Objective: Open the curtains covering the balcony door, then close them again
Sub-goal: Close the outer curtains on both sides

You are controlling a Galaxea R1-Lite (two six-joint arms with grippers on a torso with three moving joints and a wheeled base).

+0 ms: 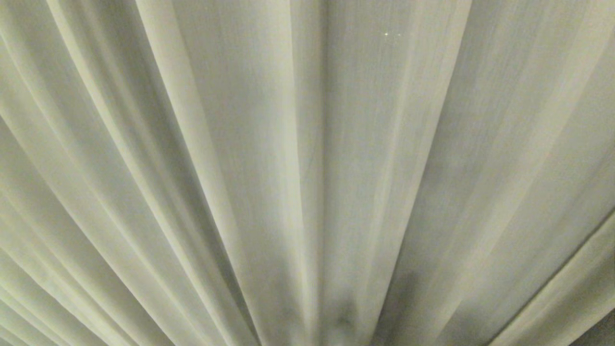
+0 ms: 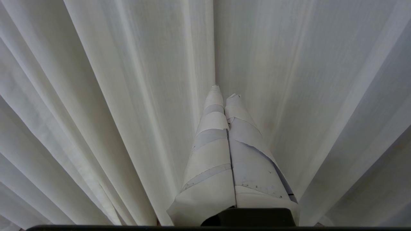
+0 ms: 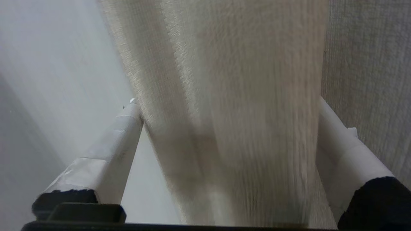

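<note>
The cream-white curtains (image 1: 240, 144) hang shut and fill the whole head view in long pleats; neither arm shows there. The balcony door is hidden behind them. In the left wrist view my left gripper (image 2: 224, 91) is shut, its white-taped fingers (image 2: 212, 150) pressed together and pointing at the curtains (image 2: 128, 80) near a vertical seam (image 2: 214, 48), holding nothing. In the right wrist view my right gripper (image 3: 226, 102) is open wide, with a thick fold of curtain (image 3: 237, 112) standing between its two taped fingers (image 3: 115, 141). One fingertip touches the fold's edge.
A dark vertical line (image 1: 323, 144) runs down the middle of the fabric where two panels seem to meet. Two tiny light spots (image 1: 387, 34) shine through the cloth. A dark patch (image 1: 603, 334) shows at the lower right corner.
</note>
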